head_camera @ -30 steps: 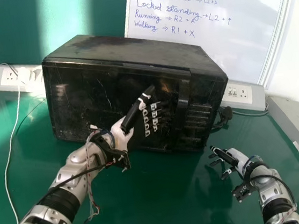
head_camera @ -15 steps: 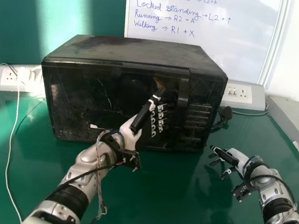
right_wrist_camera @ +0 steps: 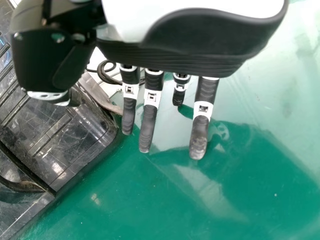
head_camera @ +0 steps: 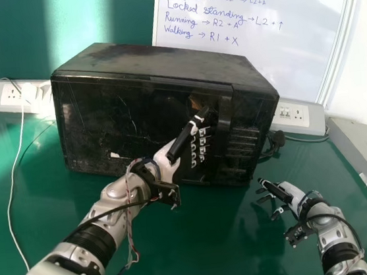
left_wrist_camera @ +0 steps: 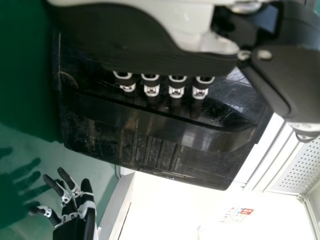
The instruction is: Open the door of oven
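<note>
On the green table [head_camera: 202, 241], black microwave oven [head_camera: 162, 63], door shut. Left hand [head_camera: 164, 163] at its front, fingers extended beside door handle [left_wrist_camera: 170, 130], probably to hook it; contact unclear. Right hand [head_camera: 295, 194] off right front corner, fingers half curled, likely spare.

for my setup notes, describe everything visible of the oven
The oven is a black box, its glossy front scratched, top dull. A long bar handle runs down the front beside slim ridges. The door looks shut. It stands upright, angled, on the green table. The left hand is before the door; contact is unclear.
</note>
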Controlling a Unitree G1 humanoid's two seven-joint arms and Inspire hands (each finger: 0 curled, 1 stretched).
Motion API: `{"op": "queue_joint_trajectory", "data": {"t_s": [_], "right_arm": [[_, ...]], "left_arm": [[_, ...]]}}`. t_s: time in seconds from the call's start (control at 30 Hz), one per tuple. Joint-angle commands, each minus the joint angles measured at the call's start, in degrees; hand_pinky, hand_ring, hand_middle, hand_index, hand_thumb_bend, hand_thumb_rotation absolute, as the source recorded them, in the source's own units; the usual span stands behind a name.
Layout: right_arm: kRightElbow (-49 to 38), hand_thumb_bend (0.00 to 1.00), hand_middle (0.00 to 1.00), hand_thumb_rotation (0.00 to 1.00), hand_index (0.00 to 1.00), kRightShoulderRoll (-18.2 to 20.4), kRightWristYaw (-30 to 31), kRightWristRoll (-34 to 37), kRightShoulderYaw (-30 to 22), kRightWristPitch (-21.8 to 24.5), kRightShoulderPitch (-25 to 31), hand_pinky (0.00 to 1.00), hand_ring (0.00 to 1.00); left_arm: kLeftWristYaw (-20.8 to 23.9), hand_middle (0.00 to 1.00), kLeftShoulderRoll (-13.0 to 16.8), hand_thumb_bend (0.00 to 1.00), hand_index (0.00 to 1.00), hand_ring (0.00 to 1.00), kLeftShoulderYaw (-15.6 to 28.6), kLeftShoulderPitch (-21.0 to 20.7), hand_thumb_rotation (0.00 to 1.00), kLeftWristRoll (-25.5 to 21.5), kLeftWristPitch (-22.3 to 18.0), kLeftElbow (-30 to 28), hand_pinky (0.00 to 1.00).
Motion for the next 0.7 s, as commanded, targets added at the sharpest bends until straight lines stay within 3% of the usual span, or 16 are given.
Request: {"op": "queue_joint_trajectory", "data": {"t_s": [0.0,0.67], "right_arm": [[1.47,0.63,0.62,0.87,0.75,1.55,1.98,-0.58,0.74,0.99,2.33,0.28,0.45],[1.62,0.66,0.63,0.86,0.75,2.11,1.73,-0.03,0.19,1.87,2.03,0.27,0.44]], "left_arm": [[-0.3,1.0,-0.82,1.0,1.0,1.0,0.4,-1.64,1.0,0.51,-0.69,0.56,0.87],[0.61,1.0,-2.87,1.0,1.0,1.0,1.81,-4.06,1.0,1.66,0.03,3.46,0.87]]}}
